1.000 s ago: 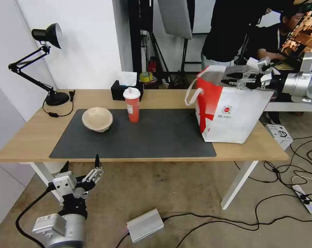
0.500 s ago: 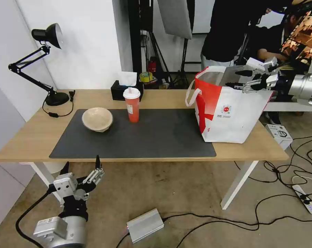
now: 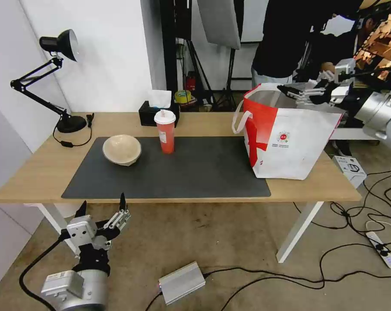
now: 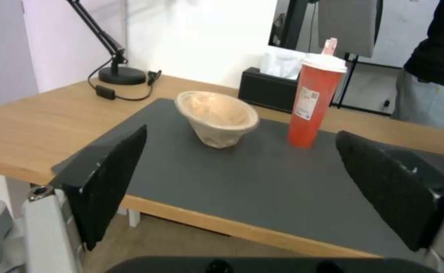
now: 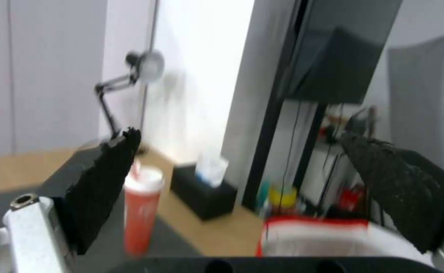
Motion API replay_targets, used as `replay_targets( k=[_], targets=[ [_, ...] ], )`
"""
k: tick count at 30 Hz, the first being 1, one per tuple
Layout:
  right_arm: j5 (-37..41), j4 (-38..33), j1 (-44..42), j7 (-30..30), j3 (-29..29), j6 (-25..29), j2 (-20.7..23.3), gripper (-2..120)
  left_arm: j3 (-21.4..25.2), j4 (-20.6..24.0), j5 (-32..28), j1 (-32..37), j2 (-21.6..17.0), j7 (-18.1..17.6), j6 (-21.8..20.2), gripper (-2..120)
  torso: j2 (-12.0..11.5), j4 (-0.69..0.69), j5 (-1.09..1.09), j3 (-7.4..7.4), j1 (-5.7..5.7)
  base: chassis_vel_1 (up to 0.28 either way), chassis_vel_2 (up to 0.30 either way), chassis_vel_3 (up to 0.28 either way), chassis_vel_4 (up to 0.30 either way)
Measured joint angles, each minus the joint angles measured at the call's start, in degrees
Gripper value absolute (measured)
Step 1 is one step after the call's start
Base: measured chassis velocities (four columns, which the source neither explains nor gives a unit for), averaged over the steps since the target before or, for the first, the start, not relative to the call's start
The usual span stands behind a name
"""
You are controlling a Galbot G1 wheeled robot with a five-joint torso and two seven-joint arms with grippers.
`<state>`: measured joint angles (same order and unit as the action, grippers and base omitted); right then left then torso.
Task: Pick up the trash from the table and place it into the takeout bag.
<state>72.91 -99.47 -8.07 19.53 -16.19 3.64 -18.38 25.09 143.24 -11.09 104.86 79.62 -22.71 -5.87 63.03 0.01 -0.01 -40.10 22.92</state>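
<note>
- Now the right gripper (image 3: 292,91) hovers empty, fingers spread wide, above the open top of the boxy white takeout bag with red side panel (image 3: 290,142) at the right end of the light-wood table (image 3: 40,172).
- Left of the bag, on the dark grey mat (image 3: 195,172), stand the red lidded drink cup (image 3: 165,131) and beige paper bowl (image 3: 121,149).
- The left gripper (image 3: 101,208) waits wide open below the table's near edge.

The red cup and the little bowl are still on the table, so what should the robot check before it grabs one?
1. Red cup upright on the mat: ok.
2. Beige bowl apart from the cup: ok.
3. Takeout bag standing, mouth open: ok.
4. Right pincer open and empty above the bag: ok.
5. Left pincer open, low before the table: ok.
6. Room left inside the bag: cannot tell.
</note>
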Motion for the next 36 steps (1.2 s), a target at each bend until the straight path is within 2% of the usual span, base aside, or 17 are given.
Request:
replay_targets(
  k=[1, 2, 3, 4, 7, 8, 10, 12, 14, 16, 18, 26, 31, 34, 36],
  targets=[
    [0.0, 0.0, 0.0, 0.0, 0.0, 0.0, 0.0, 100, 0.0, 0.0, 0.0, 0.0, 0.0, 0.0, 0.0, 100, 0.0, 0.0, 0.0, 0.0, 0.0, 0.0, 0.0, 0.0, 0.0],
    [0.1, -4.8, -3.4, -8.4, 1.9, 3.7, -0.2, 100, 0.0, 0.0, 0.0, 0.0, 0.3, 0.0, 0.0, 100, 0.0, 0.0, -0.01, 0.0, 0.0, 0.0, 0.0, 0.0, 0.0],
    [0.0, -5.4, -4.0, -9.5, 2.2, 4.1, -0.3, 100, 0.0, 0.0, 0.0, 0.0, 0.3, 0.0, 0.0, 100, 0.0, -0.01, 0.0, 0.0, 0.0, 0.0, 0.0, 0.0, 0.0],
    [-0.5, -7.5, -6.3, -14.4, 3.5, 5.7, -0.7, 100, -0.1, 0.0, 0.1, 0.0, 0.4, 0.1, 0.0, 100, 0.0, -0.01, 0.0, 0.0, 0.0, 0.0, 0.0, 0.0, 0.0],
    [-1.0, -8.7, -7.8, -16.8, 4.2, 6.5, -1.0, 100, -0.1, 0.0, 0.1, 0.0, 0.5, 0.1, 0.0, 100, 0.0, -0.01, 0.0, 0.0, 0.0, 0.0, 0.0, 0.0, 0.0],
    [-2.9, -10.5, -10.5, -20.6, 6.0, 8.1, -1.9, 100, 0.0, 0.0, 0.1, 0.0, 0.6, 0.1, -0.1, 100, 0.0, 0.0, 0.0, 0.0, 0.0, 0.0, 0.0, 0.0, 0.0],
    [-3.5, -10.9, -11.4, -21.7, 6.6, 8.7, -2.2, 100, 0.0, 0.0, 0.1, 0.0, 0.6, 0.1, -0.1, 100, 0.0, 0.0, 0.0, 0.0, 0.0, 0.0, 0.0, 0.0, 0.0],
    [-6.6, -12.6, -14.4, -26.1, 8.4, 11.4, -3.6, 100, 0.0, 0.0, 0.2, 0.1, 0.6, 0.1, -0.1, 100, 0.0, -0.01, 0.01, 0.0, 0.0, 0.0, 0.0, 0.0, 0.0],
    [-9.3, -14.6, -17.9, -29.6, 11.2, 12.2, -4.6, 100, 0.0, 0.0, 0.3, 0.1, 0.6, 0.1, -0.1, 100, 0.0, 0.0, 0.0, 0.0, 0.0, 0.0, 0.0, 0.0, 0.0],
    [-9.8, -15.0, -18.7, -30.2, 11.9, 12.2, -4.7, 100, 0.0, 0.0, 0.3, 0.1, 0.6, 0.1, -0.1, 100, 0.0, 0.0, 0.0, 0.0, 0.0, 0.0, 0.0, 0.0, 0.0],
    [-13.1, -18.1, -23.8, -35.3, 15.6, 12.4, -6.2, 100, 0.1, 0.0, 0.3, 0.2, 0.7, 0.1, -0.1, 100, 0.0, -0.01, 0.0, 0.0, 0.0, 0.0, 0.0, 0.0, 0.0],
    [-20.8, -23.6, -34.8, -42.8, 19.9, 12.4, -9.7, 100, 0.5, 0.0, 0.7, 0.7, 1.5, 0.1, 0.1, 100, 0.0, -0.01, 0.01, 0.0, -0.01, 0.0, 0.0, 0.0, 0.0],
    [-23.1, -24.7, -38.4, -43.9, 21.3, 12.3, -10.8, 100, 0.5, 0.0, 1.3, 1.0, 2.0, 0.0, 0.3, 100, 0.0, 0.0, 0.0, 0.0, 0.0, 0.0, 0.0, 0.0, 0.0],
    [-26.3, -26.8, -45.1, -45.2, 25.1, 12.3, -12.4, 100, 0.4, 0.0, 1.5, 1.1, 2.3, 0.1, 0.4, 100, 0.0, -0.01, 0.0, 0.0, 0.0, 0.0, 0.0, 0.0, 0.0],
    [-26.9, -27.3, -46.5, -45.4, 25.9, 12.2, -12.9, 100, 0.4, 0.0, 1.6, 1.1, 2.3, 0.1, 0.4, 100, 0.0, -0.01, 0.0, 0.0, -0.01, 0.0, 0.0, 0.0, 0.0]
  ],
)
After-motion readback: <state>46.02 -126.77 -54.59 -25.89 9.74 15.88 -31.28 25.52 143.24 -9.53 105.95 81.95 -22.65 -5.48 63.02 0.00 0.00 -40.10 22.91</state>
